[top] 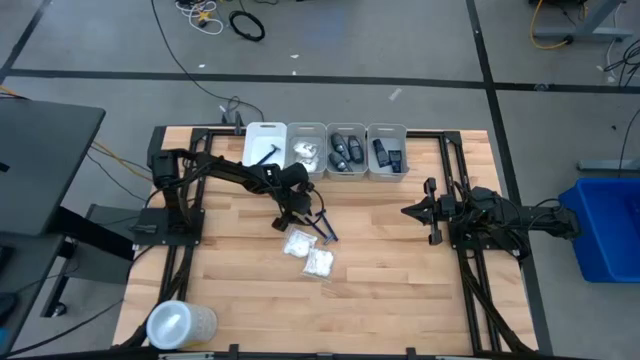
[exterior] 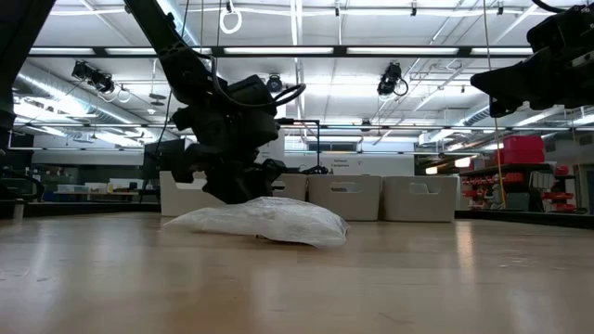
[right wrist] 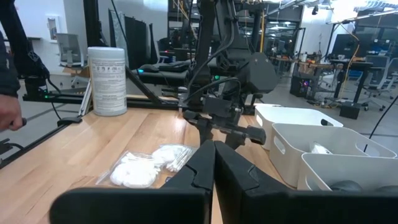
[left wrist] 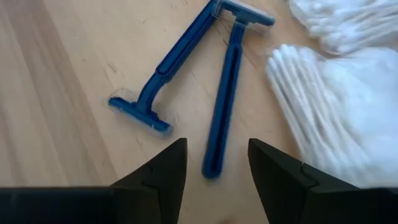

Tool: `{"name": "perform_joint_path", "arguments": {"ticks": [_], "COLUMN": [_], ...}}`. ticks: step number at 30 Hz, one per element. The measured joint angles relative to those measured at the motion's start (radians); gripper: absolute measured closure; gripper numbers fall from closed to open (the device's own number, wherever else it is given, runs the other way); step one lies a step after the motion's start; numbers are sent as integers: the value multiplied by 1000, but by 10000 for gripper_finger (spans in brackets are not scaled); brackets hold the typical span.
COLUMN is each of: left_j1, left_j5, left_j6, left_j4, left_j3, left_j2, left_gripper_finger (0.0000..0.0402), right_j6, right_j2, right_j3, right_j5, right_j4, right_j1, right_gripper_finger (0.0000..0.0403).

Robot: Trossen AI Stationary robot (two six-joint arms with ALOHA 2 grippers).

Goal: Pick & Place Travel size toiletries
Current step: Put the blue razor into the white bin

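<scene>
Two dark blue razors lie on the wooden table in a narrow V. One razor has its head near my left gripper. The other razor has its head far off, and its handle's free end lies between the open fingers of my left gripper, which slants down over it; neither finger touches it. Two white crinkly packets of cotton swabs lie just beside the razors. My right gripper waits shut at the table's right, level above the table.
Four white bins stand in a row at the table's far edge, some holding small dark containers and a packet. A white round lidded tub stands at the near left corner. A person's hand shows beyond the table's edge.
</scene>
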Motion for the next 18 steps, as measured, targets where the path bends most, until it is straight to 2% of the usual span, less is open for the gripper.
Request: {"name": "perform_joint_path", "arguments": {"ticks": [10,18], "left_j1": [1,5], "left_j5": [24,21], "left_j6": [-39,-44], "left_j4": [0,0], "left_j3": [11,11], "left_j2": [33,33], "left_gripper_finger": [244,284], "right_j6": [0,0], "right_j2": [0,0], "right_j3": [0,0], "right_j5": [1,0], "right_j4": [0,0], "right_j1": [0,0], "right_gripper_finger": [389,389]}}
